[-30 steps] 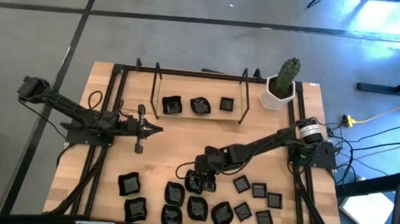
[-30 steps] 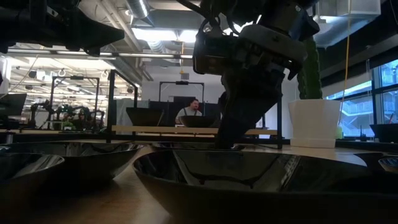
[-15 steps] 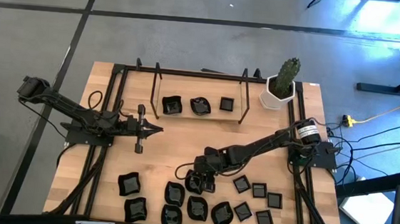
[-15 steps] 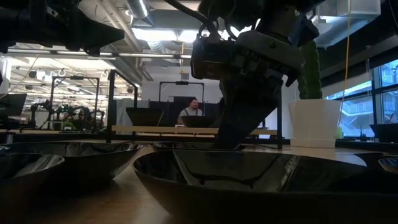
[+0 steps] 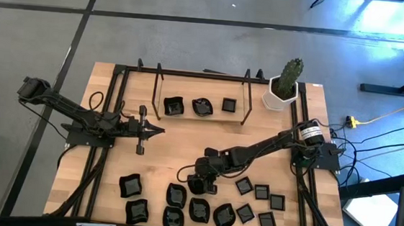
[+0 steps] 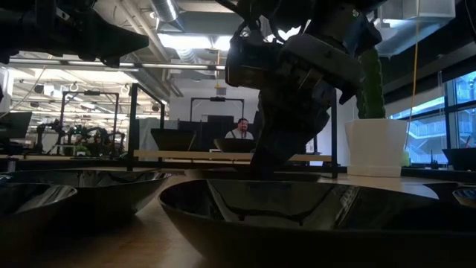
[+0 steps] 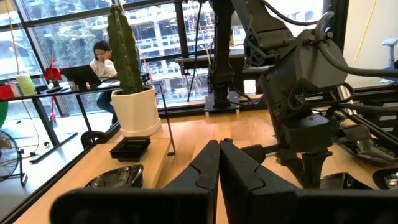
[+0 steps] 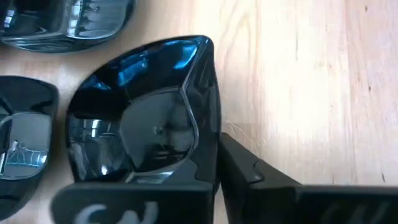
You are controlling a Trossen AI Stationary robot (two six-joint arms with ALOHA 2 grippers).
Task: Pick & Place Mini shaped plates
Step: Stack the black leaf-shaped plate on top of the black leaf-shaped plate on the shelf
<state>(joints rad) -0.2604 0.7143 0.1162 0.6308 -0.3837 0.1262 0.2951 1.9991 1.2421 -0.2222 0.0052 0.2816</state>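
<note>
Several mini shaped plates, tiny glossy black dishes, lie near the table's front edge (image 5: 199, 209). Three more sit on a wooden shelf at the far side (image 5: 202, 107). My right gripper (image 5: 195, 182) slants down over the front group and is shut on one wavy-edged plate (image 8: 143, 118), which rests on the wood. My left gripper (image 5: 159, 130) hangs level above the table's left middle, shut, with nothing in it (image 7: 219, 155). My right gripper has the wavy-edged plate by its rim at one side (image 8: 210, 118). One finger (image 8: 249, 169) lies against the outside of that wall; the other is lost against the black dish. The fingers slant down from the table's far right. The plate sits flat on the table.
A white pot with a green cactus (image 5: 283, 90) stands at the far right corner. A black metal frame (image 5: 109, 106) runs along the table's sides and holds the shelf. Other plates (image 8: 25, 149) lie close beside the gripped one. Bare wood lies between shelf and front plates.
My right gripper has shut on the plate's rim while staying over the same spot. The plate lies where it was.
</note>
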